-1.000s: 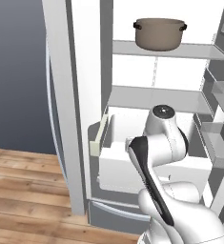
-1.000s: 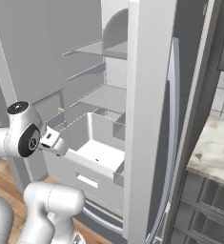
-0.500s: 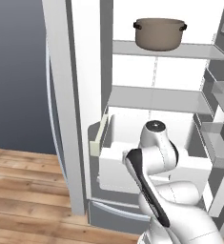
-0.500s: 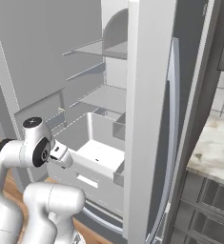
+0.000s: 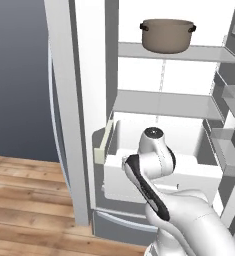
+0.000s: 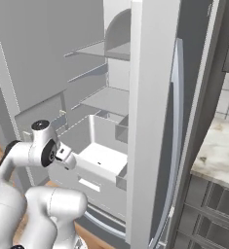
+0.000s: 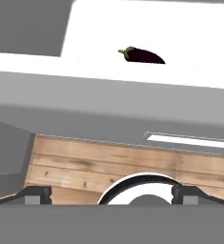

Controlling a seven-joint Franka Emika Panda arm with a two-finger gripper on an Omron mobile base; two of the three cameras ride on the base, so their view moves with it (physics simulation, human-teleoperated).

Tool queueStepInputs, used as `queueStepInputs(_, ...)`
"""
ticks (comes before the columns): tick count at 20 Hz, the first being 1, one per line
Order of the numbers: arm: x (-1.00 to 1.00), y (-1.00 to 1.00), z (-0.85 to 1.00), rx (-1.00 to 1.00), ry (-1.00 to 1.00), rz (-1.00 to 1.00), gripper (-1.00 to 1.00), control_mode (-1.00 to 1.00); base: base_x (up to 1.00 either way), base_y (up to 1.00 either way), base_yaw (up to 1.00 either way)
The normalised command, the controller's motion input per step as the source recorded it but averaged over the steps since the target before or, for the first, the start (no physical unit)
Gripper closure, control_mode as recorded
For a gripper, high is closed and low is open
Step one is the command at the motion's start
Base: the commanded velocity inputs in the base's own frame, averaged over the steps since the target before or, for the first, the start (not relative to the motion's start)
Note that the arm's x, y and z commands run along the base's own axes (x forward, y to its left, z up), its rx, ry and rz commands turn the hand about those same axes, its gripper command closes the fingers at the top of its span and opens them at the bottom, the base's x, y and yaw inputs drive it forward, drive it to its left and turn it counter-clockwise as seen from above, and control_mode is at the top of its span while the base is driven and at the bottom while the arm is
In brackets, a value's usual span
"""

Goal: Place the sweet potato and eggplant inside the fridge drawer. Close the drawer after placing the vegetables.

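The wide white box-shaped plastic fridge drawer (image 5: pixel 154 172) stands pulled out from the open fridge below the lowest shelf — its white front shows in the left base view, and its white floor lies exposed in the right base view. On that floor rests the small glossy eggplant (image 7: pixel 143 55) — near-black purple, oblong, lying on its side with a greenish stem cap at one end, apart from the drawer walls.
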Motion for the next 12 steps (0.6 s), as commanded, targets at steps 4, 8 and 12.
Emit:
queueStepInputs(4,0.62,-0.38,-0.72,0.0,0.0,0.0,-1.0,-1.0,0.0,0.0,0.0)
queueStepInputs(8,0.61,-0.42,-0.64,0.0,0.0,0.0,-1.0,-1.0,0.0,0.0,0.0)
queueStepInputs(12,0.54,-0.4,-0.63,0.0,0.0,0.0,-1.0,-1.0,0.0,0.0,0.0)
